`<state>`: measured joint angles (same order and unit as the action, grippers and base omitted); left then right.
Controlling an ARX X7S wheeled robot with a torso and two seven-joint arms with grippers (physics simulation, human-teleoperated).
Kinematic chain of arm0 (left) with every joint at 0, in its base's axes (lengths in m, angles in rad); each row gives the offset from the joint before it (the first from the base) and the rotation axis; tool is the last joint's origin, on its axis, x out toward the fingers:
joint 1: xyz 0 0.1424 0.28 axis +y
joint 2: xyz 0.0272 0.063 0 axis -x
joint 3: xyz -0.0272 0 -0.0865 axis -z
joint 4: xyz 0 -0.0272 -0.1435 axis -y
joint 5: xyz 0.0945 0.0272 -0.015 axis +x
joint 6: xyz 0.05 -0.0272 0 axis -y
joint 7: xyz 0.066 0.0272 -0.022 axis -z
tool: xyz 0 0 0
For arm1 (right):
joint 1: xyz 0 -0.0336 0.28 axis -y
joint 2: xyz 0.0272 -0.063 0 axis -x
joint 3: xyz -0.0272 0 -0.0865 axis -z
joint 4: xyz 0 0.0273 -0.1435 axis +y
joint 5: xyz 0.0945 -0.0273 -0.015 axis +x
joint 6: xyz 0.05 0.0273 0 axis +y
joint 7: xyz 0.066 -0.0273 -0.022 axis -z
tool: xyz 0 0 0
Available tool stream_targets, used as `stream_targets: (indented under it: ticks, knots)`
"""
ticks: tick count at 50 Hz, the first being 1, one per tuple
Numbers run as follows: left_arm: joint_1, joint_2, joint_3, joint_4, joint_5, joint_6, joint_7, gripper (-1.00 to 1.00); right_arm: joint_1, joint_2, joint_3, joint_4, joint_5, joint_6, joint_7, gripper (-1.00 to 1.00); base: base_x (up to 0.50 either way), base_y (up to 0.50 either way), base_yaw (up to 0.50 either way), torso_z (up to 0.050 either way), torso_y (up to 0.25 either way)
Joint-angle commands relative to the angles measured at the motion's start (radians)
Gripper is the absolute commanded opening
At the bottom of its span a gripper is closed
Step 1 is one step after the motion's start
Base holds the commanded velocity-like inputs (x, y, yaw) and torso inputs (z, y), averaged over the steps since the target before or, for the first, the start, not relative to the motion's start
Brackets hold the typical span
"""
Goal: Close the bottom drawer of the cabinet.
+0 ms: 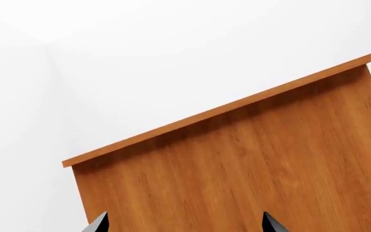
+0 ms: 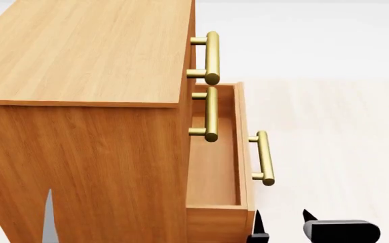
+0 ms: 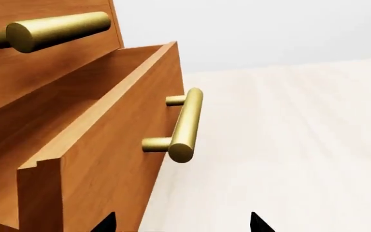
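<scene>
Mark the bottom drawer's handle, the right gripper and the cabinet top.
bottom drawer handle [image 3: 185,124]: right wrist view, mid bar.
right gripper [image 2: 283,220]: head view, between fingertips.
cabinet top [image 2: 79,50]: head view, top panel.

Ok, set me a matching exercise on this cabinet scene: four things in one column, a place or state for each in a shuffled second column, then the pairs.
Things:
1. bottom drawer
2. top drawer handle
3. right gripper
4. left gripper

Place or state:
A. faces the cabinet's plain side panel
B. pulled out, inside empty
C. near the open drawer's front corner, jaws apart
D. highest brass bar, on a shut drawer

Pairs: 1-B, 2-D, 3-C, 4-A
</scene>
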<state>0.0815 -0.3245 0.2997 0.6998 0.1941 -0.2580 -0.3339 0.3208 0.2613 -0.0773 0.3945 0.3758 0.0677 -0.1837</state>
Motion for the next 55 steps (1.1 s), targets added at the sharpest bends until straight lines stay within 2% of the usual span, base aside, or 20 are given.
stream_targets:
  ticks: [1,55]
  knots:
    - [-0.001,-0.002,0.003,0.0,-0.002,0.001,-0.004,1.0,-0.005,-0.019,-0.053,-0.024,-0.012,0.0,-0.022,1.0,0.0,0.0,0.0,0.0,0.0]
    - [0.002,-0.015,0.006,0.012,-0.017,-0.005,-0.02,1.0,0.032,-0.019,-0.23,-0.251,-0.047,0.167,-0.038,1.0,0.0,0.0,0.0,0.0,0.0]
